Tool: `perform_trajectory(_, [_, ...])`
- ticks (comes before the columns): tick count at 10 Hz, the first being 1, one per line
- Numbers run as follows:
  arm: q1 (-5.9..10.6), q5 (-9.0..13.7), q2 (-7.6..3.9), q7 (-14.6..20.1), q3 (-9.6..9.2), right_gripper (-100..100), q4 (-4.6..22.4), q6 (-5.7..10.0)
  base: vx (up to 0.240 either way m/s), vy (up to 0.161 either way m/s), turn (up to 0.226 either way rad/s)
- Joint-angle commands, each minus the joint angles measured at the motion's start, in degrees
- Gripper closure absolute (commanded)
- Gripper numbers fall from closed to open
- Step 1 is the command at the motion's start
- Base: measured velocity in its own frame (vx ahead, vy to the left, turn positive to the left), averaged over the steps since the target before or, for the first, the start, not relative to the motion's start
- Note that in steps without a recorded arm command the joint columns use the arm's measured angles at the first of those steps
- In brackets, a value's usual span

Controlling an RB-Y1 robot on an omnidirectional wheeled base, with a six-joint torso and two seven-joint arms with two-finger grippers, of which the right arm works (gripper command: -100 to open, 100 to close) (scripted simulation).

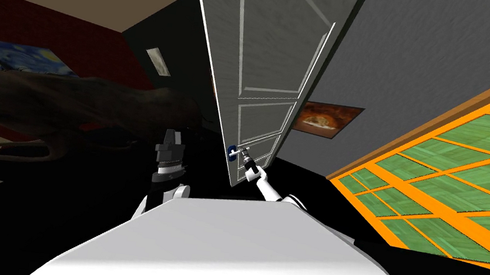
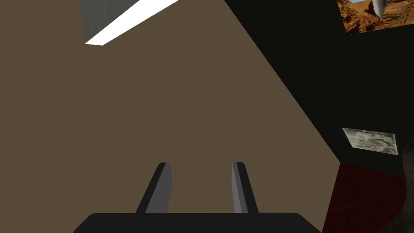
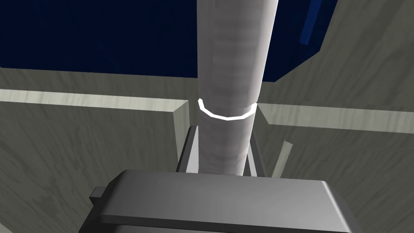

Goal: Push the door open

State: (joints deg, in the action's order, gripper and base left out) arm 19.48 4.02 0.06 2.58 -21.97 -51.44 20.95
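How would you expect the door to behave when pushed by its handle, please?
The door looks like a rigid panelled slab, so it should probably swing as one piece. It is tall, so it is likely heavy to start. The handle is a smooth round bar in the right gripper, so it might slip.

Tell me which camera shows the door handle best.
The right wrist view: the handle runs up its middle with the right gripper shut on its sides, a blue plate behind. The head view shows it tiny at the edge of the door. The left wrist view faces a brown surface beyond the left gripper, fingers open.
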Motion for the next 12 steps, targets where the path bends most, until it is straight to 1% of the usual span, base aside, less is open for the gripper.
perform_trajectory(1, [0.11,0.16,-1.34,-0.03,0.86,100,-0.49,-0.05,0.063,0.178,-0.054])
perform_trajectory(3, [0.21,0.31,-1.8,-0.45,2.26,100,-0.21,-0.01,0.097,0.177,-0.06])
perform_trajectory(5, [0.28,0.42,-1.67,-0.78,3.34,100,0.0,0.02,0.116,0.185,-0.074])
perform_trajectory(7, [0.37,0.56,-0.93,-1.18,4.66,100,0.25,0.05,0.111,0.166,-0.068])
perform_trajectory(9, [0.45,0.68,0.34,-1.52,5.77,100,0.47,0.09,0.111,0.143,-0.072])
perform_trajectory(10, [0.12,0.69,-0.42,-1.4,5.67,100,0.11,-0.08,0.061,0.057,-0.041])
perform_trajectory(11, [0.25,0.9,-1.48,-1.71,6.93,100,0.16,-0.01,0.094,0.112,-0.031])
perform_trajectory(12, [0.27,0.94,-1.68,-1.78,7.22,100,0.2,0.0,0.121,0.142,-0.069])
